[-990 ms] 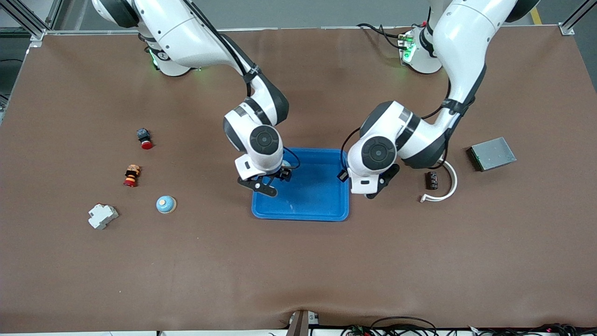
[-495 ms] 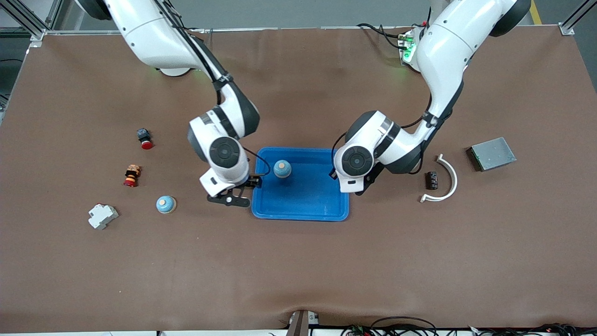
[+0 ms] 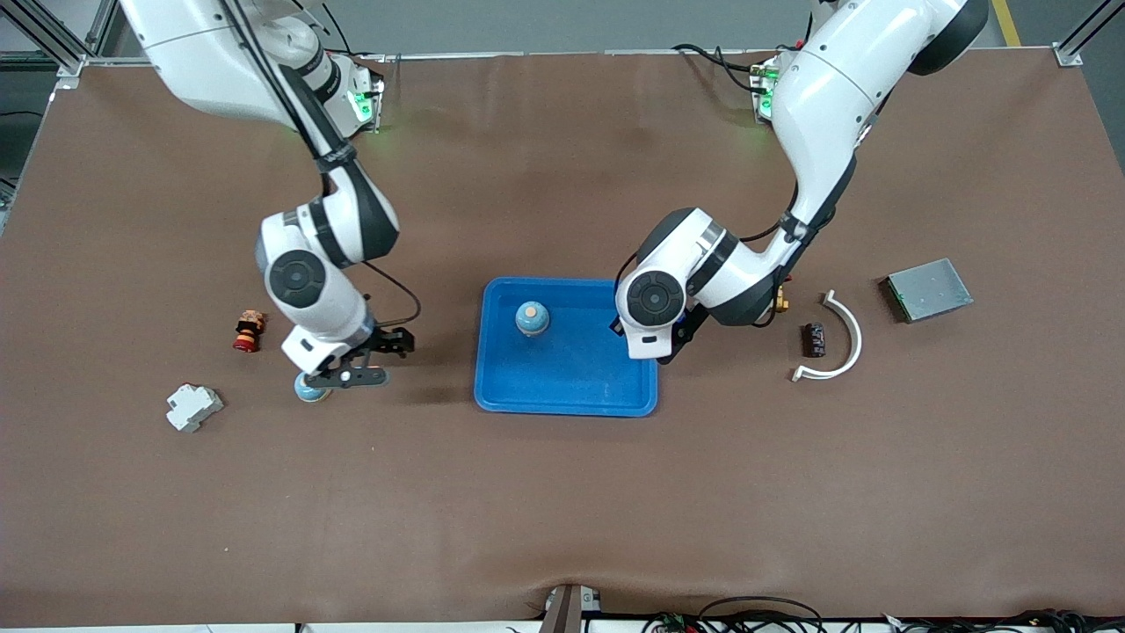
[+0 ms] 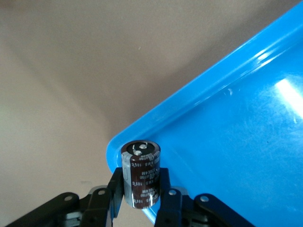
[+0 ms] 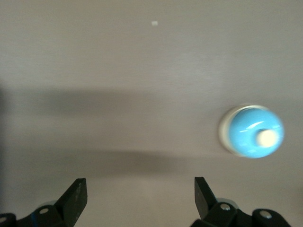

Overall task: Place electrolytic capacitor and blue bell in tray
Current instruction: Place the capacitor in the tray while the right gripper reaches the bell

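The left end effector [image 4: 141, 201] is up over the corner of the blue tray [image 3: 580, 391] at the left arm's end, fingers [image 4: 116, 189] clamped on an electrolytic capacitor [image 4: 140, 174] that stands upright between them. One blue bell [image 3: 532, 318] sits inside the tray, and a second blue bell [image 5: 252, 131] rests on the bench [image 3: 562, 510] toward the right arm's end, with the right end effector [image 3: 356, 360] hanging over the bench right beside it, fingers [image 5: 75, 196] spread apart and holding nothing. Another capacitor [image 3: 815, 339] lies on the bench beside a white curved piece [image 3: 842, 338], with a grey metal plate [image 3: 928, 289] closer to the left arm's end.
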`<state>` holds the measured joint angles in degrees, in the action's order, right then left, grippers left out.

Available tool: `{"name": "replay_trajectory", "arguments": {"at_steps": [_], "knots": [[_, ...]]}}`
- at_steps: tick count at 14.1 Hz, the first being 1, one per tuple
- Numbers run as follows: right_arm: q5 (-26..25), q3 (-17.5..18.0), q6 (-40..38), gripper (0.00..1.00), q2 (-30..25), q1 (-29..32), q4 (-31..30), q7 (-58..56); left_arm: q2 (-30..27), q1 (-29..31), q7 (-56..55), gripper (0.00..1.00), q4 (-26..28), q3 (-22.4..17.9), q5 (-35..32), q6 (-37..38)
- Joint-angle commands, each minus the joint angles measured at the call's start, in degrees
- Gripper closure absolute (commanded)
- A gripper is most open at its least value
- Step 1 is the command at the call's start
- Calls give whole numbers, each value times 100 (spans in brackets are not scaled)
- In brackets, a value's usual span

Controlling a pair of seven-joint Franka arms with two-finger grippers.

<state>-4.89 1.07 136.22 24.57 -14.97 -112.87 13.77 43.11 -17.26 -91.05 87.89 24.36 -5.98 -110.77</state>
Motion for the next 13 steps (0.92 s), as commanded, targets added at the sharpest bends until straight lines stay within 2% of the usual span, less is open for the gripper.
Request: {"name": "replay_trajectory", "arguments": {"at_steps": [1,5,10,11,13], "knots": [[-118,121,412,0,-207,502,-427,-706,197,-128,-158,100,-123,-46,-149,-138],[-118,121,862,0,-154,942,-551,-1420,241,-531,-176,100,-123,-493,-131,-331],[-118,121,1301,0,83,1163,-543,-1720,268,-585,-167,100,-132,-529,-122,-331],[-118,121,1372,0,136,1163,-534,-1720,268,-585,-167,85,-132,-529,-122,-331],[-118,121,1425,0,224,1171,-499,-1720,250,-585,-141,9,-132,-529,-122,-331]]}}
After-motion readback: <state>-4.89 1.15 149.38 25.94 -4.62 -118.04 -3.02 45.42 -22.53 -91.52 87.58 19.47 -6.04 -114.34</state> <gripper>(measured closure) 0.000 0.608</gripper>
